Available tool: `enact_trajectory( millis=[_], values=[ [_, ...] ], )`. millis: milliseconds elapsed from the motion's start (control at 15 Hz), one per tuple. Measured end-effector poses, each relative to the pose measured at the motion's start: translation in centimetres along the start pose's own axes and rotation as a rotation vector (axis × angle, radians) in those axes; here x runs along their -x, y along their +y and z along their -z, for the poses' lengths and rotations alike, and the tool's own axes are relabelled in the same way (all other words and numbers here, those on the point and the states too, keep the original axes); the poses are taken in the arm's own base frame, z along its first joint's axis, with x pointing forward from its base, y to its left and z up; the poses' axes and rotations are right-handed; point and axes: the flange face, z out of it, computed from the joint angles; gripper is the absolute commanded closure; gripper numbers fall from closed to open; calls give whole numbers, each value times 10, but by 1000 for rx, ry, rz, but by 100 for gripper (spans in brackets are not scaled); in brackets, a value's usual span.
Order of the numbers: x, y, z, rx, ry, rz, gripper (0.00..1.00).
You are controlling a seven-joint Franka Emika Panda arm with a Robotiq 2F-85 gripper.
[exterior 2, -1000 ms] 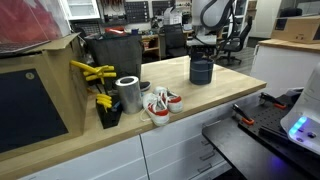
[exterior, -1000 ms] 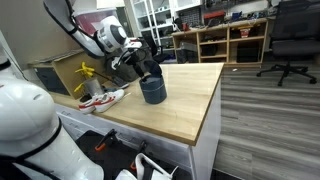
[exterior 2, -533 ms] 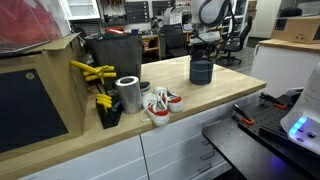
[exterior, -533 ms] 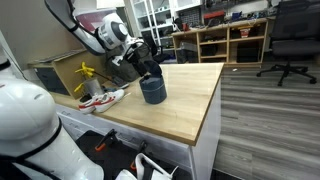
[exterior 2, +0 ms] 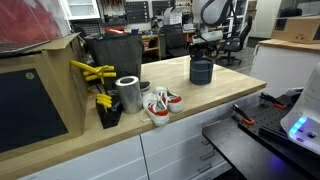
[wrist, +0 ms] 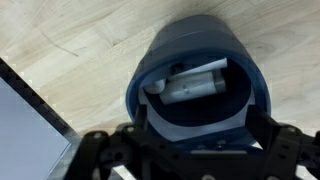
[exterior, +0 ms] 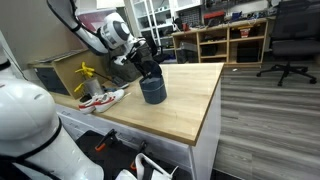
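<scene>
Dark blue cup [exterior: 152,90] standing upright on the desk [exterior: 195,105], directly below the fingers [wrist: 100,155]. The gripper [exterior: 146,66] hangs just above its mouth, spread wide and holding nothing. In the wrist view, one finger shows to either side of the cup [wrist: 240,60].

Step in hand, as judged: lining up over the cup. It is done well by keeping the mouth centred between the fingers, keeping the wrist vertical, and lowering slowly enough that neither finger catches the rim and tips the cup. Whether a finger already touches the rim cannot be told.

Appearance: round, matt, dark blue-grey wall, somewhat wider at the mouth than at the base. A white stick-like object [wrist: 195,85] lies slanted inside it (possibly a marker; too blurred to say).

In an exterior view, well to one side of the fingers, a pair of white-and-red shoes [exterior 2: 160,103] lies on the desk. Beside it stand a metal can [exterior 2: 128,93] and some yellow tools [exterior 2: 92,72].
</scene>
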Motion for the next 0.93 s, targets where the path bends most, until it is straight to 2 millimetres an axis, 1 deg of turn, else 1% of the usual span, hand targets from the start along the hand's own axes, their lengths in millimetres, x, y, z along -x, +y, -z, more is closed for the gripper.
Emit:
enact_trajectory(
  millis=[267, 600, 933],
  values=[
    [-1, 0, -9, -6, 13, 20, 0],
    [4, -6, -25, -9, 2, 40, 0],
    [1, -6, -33, -2, 6, 53, 0]
  ],
)
